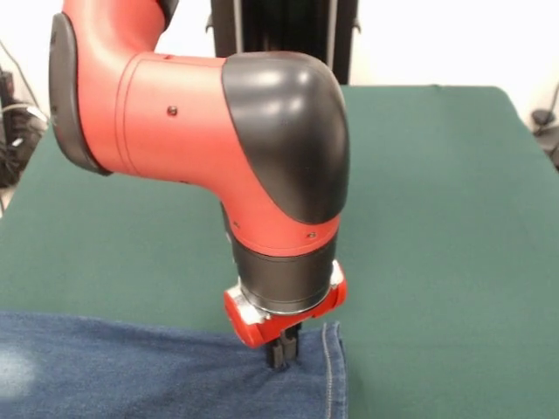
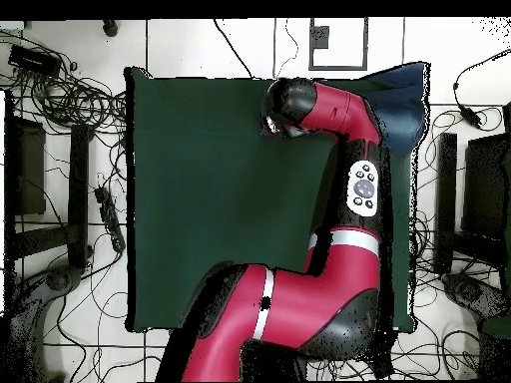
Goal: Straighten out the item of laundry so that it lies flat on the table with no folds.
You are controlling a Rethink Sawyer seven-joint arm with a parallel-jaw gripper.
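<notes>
The blue denim jeans (image 1: 157, 375) lie at the near left of the green table (image 1: 437, 218), cut off by the picture's bottom edge, with a pale faded patch at the left. A stitched seam runs along their right edge. My gripper (image 1: 279, 356) points straight down with its black fingers together, pinched on the denim at the jeans' far right corner. In the overhead view the jeans (image 2: 404, 100) show at the table's (image 2: 220, 199) top right corner, partly under the arm, which hides the gripper.
The red and black arm (image 1: 262, 157) fills the middle of the front view. The black pedestal (image 1: 279, 35) stands at the table's far side. Cables and black stands (image 2: 70, 150) lie on the floor around the table.
</notes>
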